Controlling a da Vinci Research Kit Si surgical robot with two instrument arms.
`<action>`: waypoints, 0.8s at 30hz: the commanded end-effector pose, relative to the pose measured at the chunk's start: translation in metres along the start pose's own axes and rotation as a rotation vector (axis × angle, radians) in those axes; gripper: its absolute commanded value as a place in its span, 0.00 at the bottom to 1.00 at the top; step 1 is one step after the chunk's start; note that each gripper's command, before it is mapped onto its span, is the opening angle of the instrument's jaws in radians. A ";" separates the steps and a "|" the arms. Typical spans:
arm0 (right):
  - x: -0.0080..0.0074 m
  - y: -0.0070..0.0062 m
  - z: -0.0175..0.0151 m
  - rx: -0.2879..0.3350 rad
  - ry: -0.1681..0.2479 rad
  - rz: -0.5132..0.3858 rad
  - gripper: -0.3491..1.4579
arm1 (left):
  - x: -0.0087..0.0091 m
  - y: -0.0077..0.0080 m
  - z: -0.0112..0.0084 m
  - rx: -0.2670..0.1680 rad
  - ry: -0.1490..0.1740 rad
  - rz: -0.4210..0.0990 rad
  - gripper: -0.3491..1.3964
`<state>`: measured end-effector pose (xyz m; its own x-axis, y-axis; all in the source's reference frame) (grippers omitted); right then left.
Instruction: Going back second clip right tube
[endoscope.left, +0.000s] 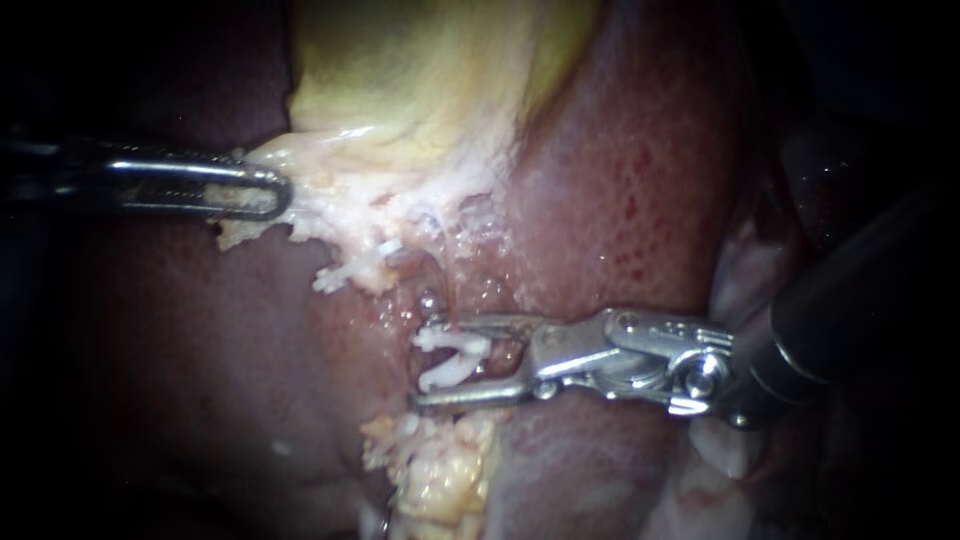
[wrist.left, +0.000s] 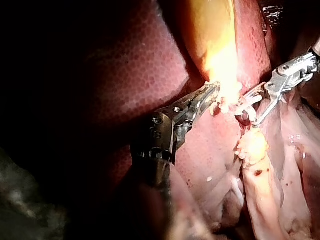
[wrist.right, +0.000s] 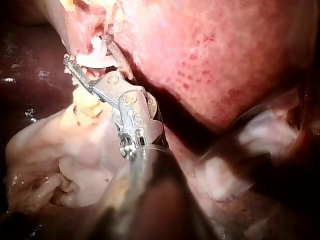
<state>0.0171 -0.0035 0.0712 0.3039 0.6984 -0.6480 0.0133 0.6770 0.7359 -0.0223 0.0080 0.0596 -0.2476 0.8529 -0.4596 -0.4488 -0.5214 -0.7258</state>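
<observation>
Jaws of our right instrument (endoscope.left: 430, 362) stand open around the white clip (endoscope.left: 455, 345), just below the gallbladder (endoscope.left: 420, 70), clear for us to back away | left instrument (endoscope.left: 275, 195) clamps the gallbladder's fringe, probably holding the clip site taut and exposed.

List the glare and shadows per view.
Endoscope view: glints on the silver metal right instrument; the dark left instrument, holding pale tissue, fades into black edges. Left wrist view: the yellow gallbladder glares white. Right wrist view: the mottled red liver is brightly lit, the instrument's shaft shadowed.
</observation>
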 end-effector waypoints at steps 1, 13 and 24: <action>0.0000 0.0000 0.0000 0.001 0.003 -0.002 0.47 | 0.0000 0.0000 0.0000 0.003 0.001 0.000 0.00; 0.0001 0.0001 0.0003 0.019 0.041 0.033 0.47 | 0.0001 0.0001 0.0003 0.002 0.001 -0.001 0.00; 0.0005 0.0005 -0.0008 0.024 0.041 0.043 0.47 | 0.0000 0.0000 0.0002 0.001 0.000 0.000 0.00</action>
<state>0.0164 -0.0024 0.0711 0.2643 0.7357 -0.6236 0.0245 0.6412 0.7669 -0.0224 0.0081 0.0598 -0.2471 0.8532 -0.4594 -0.4505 -0.5209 -0.7251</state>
